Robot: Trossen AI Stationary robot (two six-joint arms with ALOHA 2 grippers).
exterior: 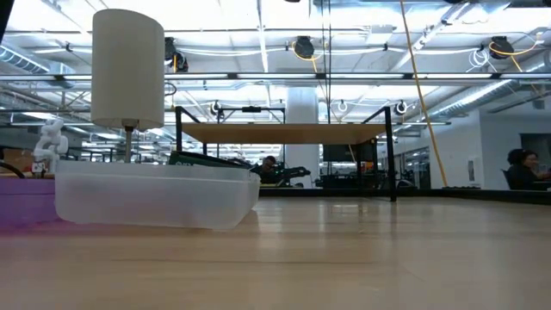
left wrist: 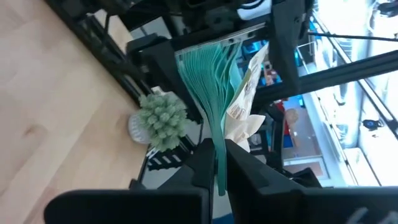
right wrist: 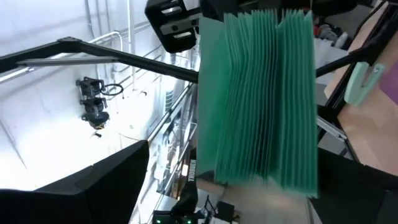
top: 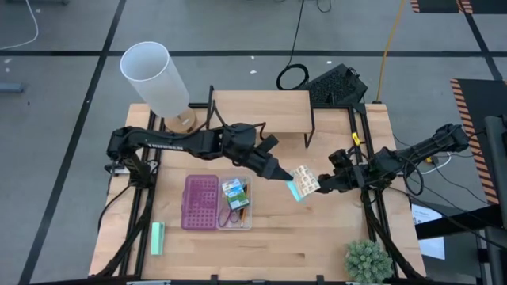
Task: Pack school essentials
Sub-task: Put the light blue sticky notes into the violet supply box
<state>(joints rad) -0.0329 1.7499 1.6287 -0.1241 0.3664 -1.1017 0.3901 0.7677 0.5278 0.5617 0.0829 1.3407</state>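
Observation:
The small teal-beige pad [top: 301,184] hangs in the air above the table's middle, between my two grippers, with its teal pages [right wrist: 267,99] fanned apart. My left gripper [top: 283,176] comes from the left and is shut on it. My right gripper [top: 323,184] comes from the right and stands open, with the pad's fanned end between its fingers. The green-blue packet [top: 234,192] and other stationery lie in the clear half of the purple case [top: 201,202], which rests flat on the table. My left gripper pinches one end of the teal pages [left wrist: 219,158] between its two fingers, several layers together. The fingers come about level from the table's left. The pad is lifted clear; its pages spread out away from the pinch, the beige cover [left wrist: 245,99] on one side. My right gripper has a finger on either side of the pad's fanned far end [right wrist: 267,168]; whether they touch it I cannot tell.
A mint-green block [top: 158,237] lies at the near left. A white lamp [top: 154,75] stands at the far left beside a wooden shelf riser [top: 261,111]. A small potted plant [top: 368,261] sits at the near right corner.

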